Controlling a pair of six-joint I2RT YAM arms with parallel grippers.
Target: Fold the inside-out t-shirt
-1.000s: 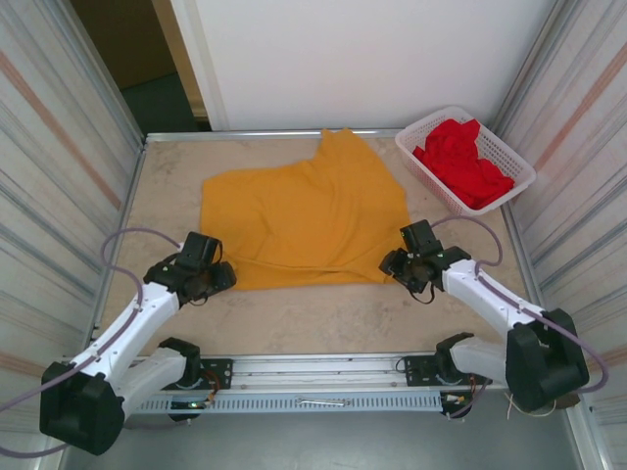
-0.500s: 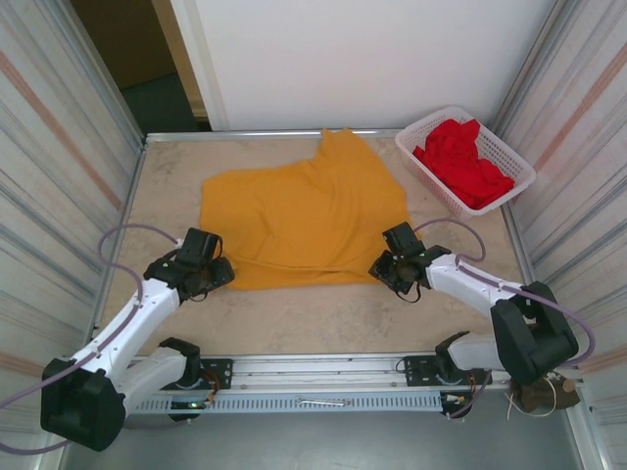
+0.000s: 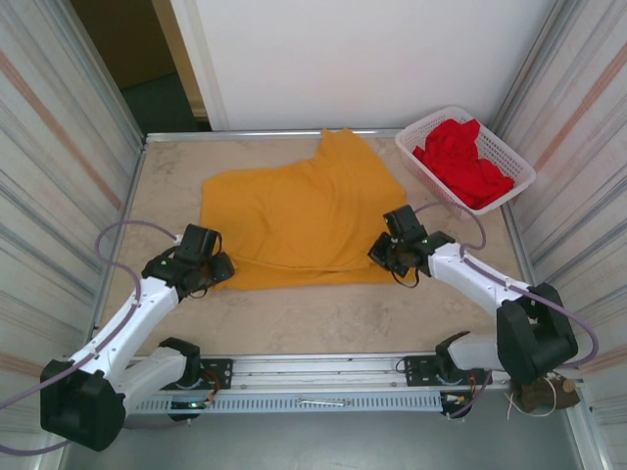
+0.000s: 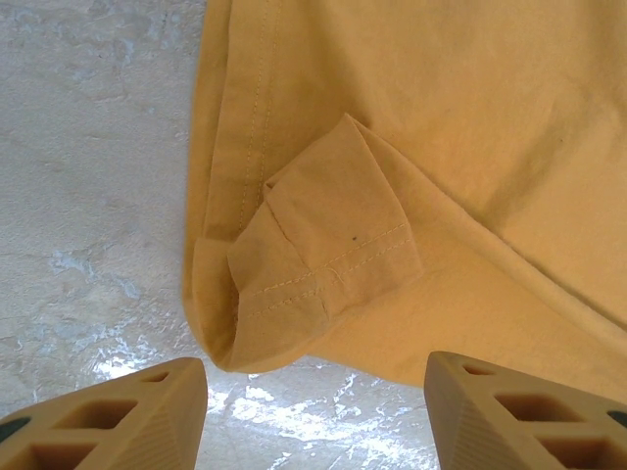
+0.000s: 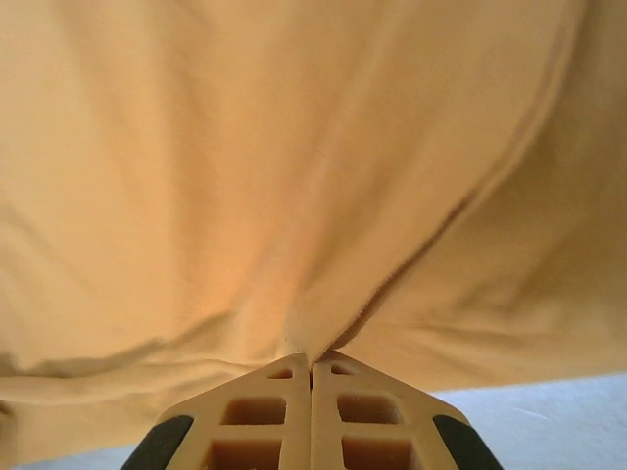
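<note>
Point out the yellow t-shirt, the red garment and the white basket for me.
yellow t-shirt (image 3: pixel 304 220), top view, middle of the body.
red garment (image 3: pixel 465 162), top view, middle of the bunched cloth.
white basket (image 3: pixel 508 149), top view, its right wall.

The mustard t-shirt (image 3: pixel 304 211) lies spread and mostly flat, left of the basket (image 3: pixel 407 149), with one part reaching level with the basket's far end. Its near-left corner is folded over, showing a stitched hem. Its near-right corner bunches into creases, perhaps slightly lifted.
</note>
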